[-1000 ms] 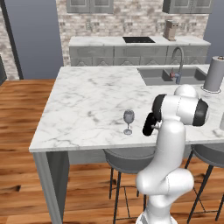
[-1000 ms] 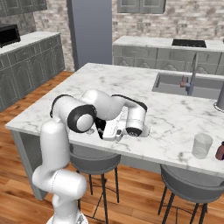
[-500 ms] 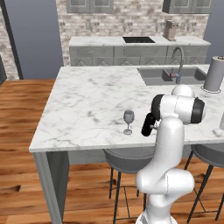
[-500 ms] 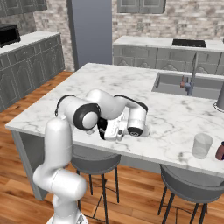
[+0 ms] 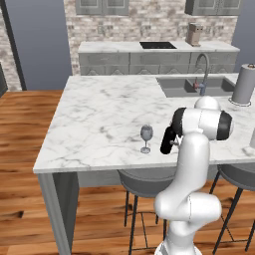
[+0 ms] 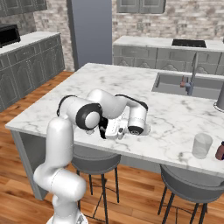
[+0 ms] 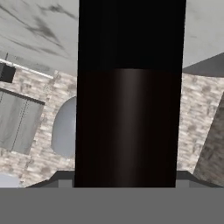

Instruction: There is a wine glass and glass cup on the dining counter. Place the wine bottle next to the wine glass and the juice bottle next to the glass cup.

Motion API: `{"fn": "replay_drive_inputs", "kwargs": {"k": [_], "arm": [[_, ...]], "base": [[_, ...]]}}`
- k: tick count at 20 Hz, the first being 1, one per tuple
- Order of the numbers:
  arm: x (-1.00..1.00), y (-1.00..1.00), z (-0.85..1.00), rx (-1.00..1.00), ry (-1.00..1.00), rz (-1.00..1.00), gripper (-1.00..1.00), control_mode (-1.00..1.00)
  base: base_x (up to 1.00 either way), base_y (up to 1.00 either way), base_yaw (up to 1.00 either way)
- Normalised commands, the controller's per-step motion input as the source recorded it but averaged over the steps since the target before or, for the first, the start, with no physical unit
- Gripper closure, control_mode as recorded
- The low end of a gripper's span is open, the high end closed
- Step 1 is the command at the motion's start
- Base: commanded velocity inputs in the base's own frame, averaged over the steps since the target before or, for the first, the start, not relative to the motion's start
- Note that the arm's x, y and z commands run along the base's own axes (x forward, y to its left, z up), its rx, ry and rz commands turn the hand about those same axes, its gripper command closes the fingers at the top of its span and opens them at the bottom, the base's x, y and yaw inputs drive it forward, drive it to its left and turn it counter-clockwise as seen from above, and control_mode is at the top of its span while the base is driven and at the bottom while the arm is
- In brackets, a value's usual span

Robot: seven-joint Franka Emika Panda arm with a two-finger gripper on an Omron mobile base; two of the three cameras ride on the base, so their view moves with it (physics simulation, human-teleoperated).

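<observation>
The wine bottle [image 5: 167, 142], tall, slim and black, leans on the dining counter [image 5: 104, 114] just right of the wine glass [image 5: 146, 138], a small gap between them. My gripper [image 5: 172, 133] is shut on the wine bottle. In the hand view its dark body [image 7: 129, 109] runs up between the fingers, hiding most of what lies behind. In the right base view my hand [image 6: 114, 129] is low over the counter's near edge. The glass cup [image 6: 202, 145] stands far to the right near the front edge, with the pinkish juice bottle [image 6: 220, 151] just right of it.
A built-in sink [image 5: 191, 85] with a faucet [image 5: 201, 72] lies at the counter's far right. A tall grey cylinder [image 5: 244, 83] stands beside it. Grey stools [image 5: 147, 184] sit under the near edge. A wall counter with a cooktop [image 5: 157, 46] runs behind.
My arm's elbow has swung a little toward the sink side. The gripper and the wine bottle have barely shifted beside the wine glass.
</observation>
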Motion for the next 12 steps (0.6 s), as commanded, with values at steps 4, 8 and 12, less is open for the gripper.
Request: {"fn": "replay_drive_inputs", "kwargs": {"k": [4,8,12], "arm": [[0.00,0.02,0.04,0.00,-0.01,0.00,-1.00,-1.00],[0.00,0.00,0.37,0.00,0.00,0.00,-1.00,-1.00],[-0.10,0.00,0.64,0.00,-0.03,0.00,-1.00,-1.00]], "base": [[0.00,0.00,0.00],[0.00,0.00,0.00],[0.00,0.00,0.00]]}}
